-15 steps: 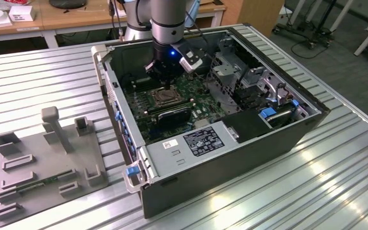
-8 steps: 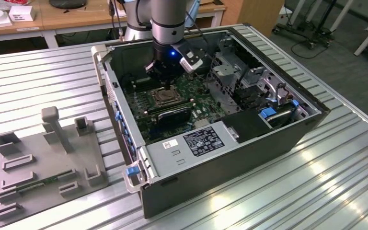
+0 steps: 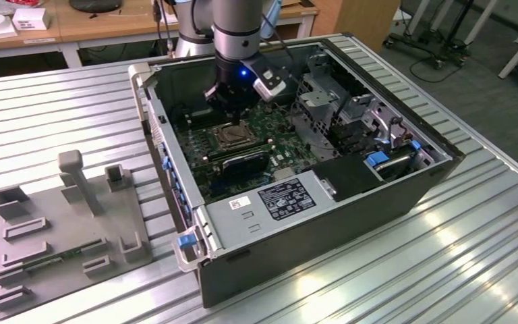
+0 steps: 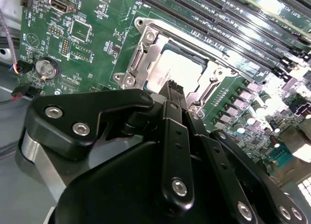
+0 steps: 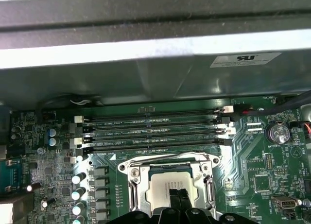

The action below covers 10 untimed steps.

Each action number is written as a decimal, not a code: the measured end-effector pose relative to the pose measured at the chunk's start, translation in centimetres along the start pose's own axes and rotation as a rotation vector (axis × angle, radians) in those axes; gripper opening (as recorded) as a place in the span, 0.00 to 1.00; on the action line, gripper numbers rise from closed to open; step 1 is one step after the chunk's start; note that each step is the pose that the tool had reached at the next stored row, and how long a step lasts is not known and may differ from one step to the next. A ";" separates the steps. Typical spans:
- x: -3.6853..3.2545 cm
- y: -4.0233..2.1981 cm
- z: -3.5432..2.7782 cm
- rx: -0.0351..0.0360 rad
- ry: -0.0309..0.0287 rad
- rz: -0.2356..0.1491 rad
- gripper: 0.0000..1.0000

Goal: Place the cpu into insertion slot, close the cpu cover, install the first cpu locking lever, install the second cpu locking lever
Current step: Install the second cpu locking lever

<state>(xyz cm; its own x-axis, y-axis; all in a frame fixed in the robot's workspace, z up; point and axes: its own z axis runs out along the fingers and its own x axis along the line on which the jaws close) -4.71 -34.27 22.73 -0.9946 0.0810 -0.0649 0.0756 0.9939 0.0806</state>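
Hand (image 4: 174, 87) with fingertips pressed together, nothing between them, poised just above the cpu (image 4: 177, 71), which lies seated in the insertion slot (image 5: 138, 185) beneath the closed cpu cover (image 4: 146, 49). Around it, green motherboard (image 3: 268, 125) inside an open computer case (image 3: 331, 223). Beneath, ribbed metal tabletop (image 3: 457, 256); beside the case, grey fixture tray (image 3: 61, 229). Beyond, wooden desks (image 3: 106, 23).

UR arm (image 3: 232, 27): grey tube segments, blue joint cap
Wrist carried a lit blue LED; gripper (image 4: 176, 90) was glossy black linkage plates with silver hex screws; fingertips ribbed; black cable ran alongside.
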 end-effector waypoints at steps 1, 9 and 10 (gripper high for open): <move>0.00 0.00 -0.06 -0.0003 0.0000 0.000 0.10; -0.02 -0.22 -0.09 -0.0005 0.0000 0.000 0.10; -0.03 -0.34 -0.10 -0.0004 0.0001 0.000 0.10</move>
<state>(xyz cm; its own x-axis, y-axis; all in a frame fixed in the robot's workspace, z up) -4.71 -34.62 22.80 -0.9946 0.0809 -0.0648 0.0756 0.9938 0.0810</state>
